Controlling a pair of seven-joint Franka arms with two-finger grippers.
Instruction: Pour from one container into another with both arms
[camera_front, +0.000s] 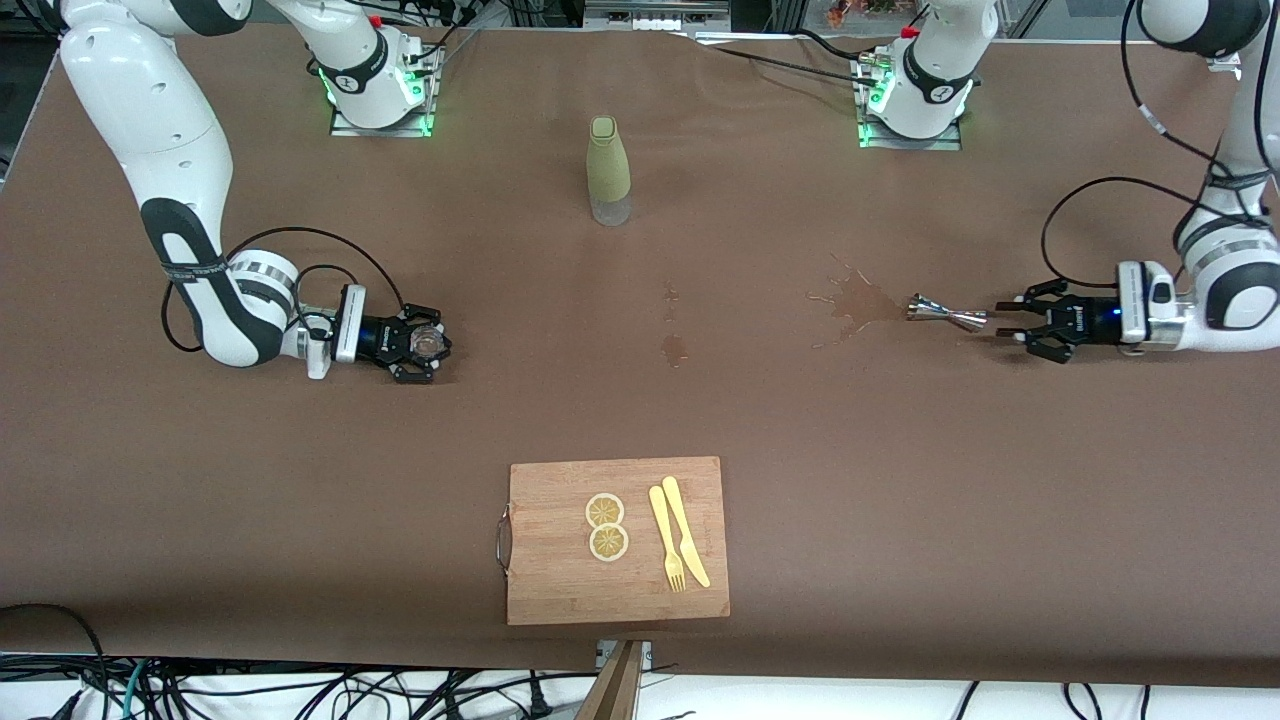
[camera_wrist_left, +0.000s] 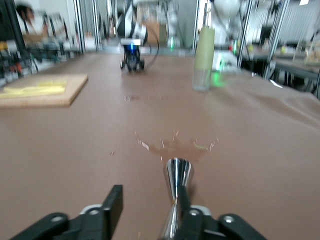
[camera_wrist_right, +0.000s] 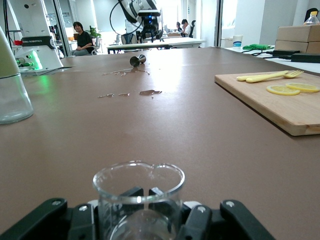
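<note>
The steel jigger lies on its side on the brown table toward the left arm's end, one mouth facing a brown spill. My left gripper is low at the jigger's other end and open. In the left wrist view the jigger runs close along one finger, while the other finger stands well apart. The clear glass cup stands upright at the right arm's end of the table. My right gripper is shut around the cup; the fingertips nearly meet past it.
An olive-green sleeved bottle stands mid-table near the bases. A spill and smaller puddles wet the table between the grippers. A wooden board with lemon slices, a yellow knife and a fork lies nearest the front camera.
</note>
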